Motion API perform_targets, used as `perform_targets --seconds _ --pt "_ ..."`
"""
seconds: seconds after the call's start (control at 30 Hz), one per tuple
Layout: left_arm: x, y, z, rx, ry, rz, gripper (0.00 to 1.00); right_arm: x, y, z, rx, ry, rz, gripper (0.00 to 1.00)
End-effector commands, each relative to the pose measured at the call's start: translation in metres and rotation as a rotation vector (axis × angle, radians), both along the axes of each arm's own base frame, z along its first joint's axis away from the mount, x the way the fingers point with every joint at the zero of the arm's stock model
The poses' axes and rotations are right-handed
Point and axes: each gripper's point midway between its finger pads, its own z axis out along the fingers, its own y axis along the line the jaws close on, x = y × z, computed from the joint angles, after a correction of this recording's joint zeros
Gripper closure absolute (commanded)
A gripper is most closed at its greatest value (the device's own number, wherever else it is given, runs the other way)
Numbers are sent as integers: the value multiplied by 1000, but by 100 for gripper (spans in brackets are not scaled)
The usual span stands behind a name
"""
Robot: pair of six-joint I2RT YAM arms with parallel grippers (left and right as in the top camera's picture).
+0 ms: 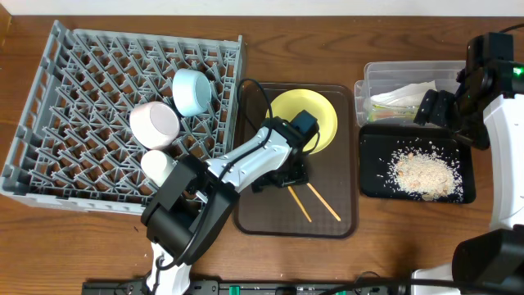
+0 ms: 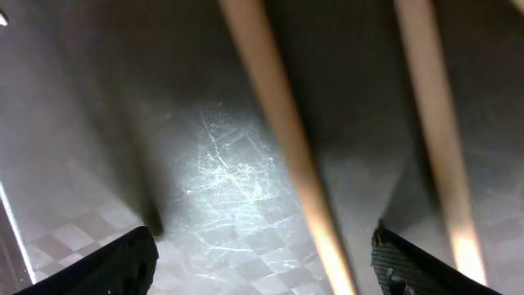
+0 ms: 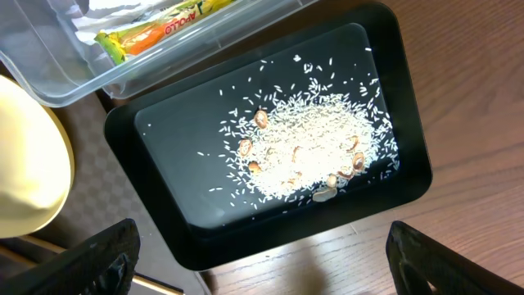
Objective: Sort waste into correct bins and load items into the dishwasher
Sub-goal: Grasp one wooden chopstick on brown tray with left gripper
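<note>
Left gripper [image 2: 262, 246] hangs released just over the chopsticks [image 2: 282, 139] on the brown tray [image 2: 196, 180]; right of that tray, right gripper [image 3: 266, 254] gapes, empty, over the crumbs [image 3: 311, 147].

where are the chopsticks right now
Overhead view: the chopsticks lie on the brown tray at centre, just below the yellow plate, with the left end effector over their upper ends.

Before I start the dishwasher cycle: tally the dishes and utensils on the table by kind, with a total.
Bowls or cups: 3, all in the dish rack: light-blue bowl, pinkish-white bowl, white cup
Plates: 1, yellow plate on the brown tray
Chopsticks: 2, on the same tray
Total: 6
</note>
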Motion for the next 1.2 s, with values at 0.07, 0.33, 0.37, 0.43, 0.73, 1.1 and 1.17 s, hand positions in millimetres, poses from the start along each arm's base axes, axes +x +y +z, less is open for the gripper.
perform_targets --seconds 0.07,0.33,0.37,0.43,0.73,1.1,1.17 --pt "-1 5 -7 27 4 9 22 1 -4 6 -13 -18 -3 6" --pt "1 3 -7 21 -1 9 70 1 -4 6 -13 -17 -3 6" --pt "1 3 -8 21 -1 9 71 1 -4 6 -13 -17 -3 6" --pt "1 3 -8 21 -2 9 73 1 -4 7 -13 -18 -3 6" --pt "1 3 -8 21 -1 10 81 1 -4 6 -13 -17 -3 6" --pt "13 13 3 6 -18 44 92 1 -4 6 -13 -17 -3 6" --pt "21 17 10 -10 -37 38 92 1 -4 6 -13 -17 -3 6"
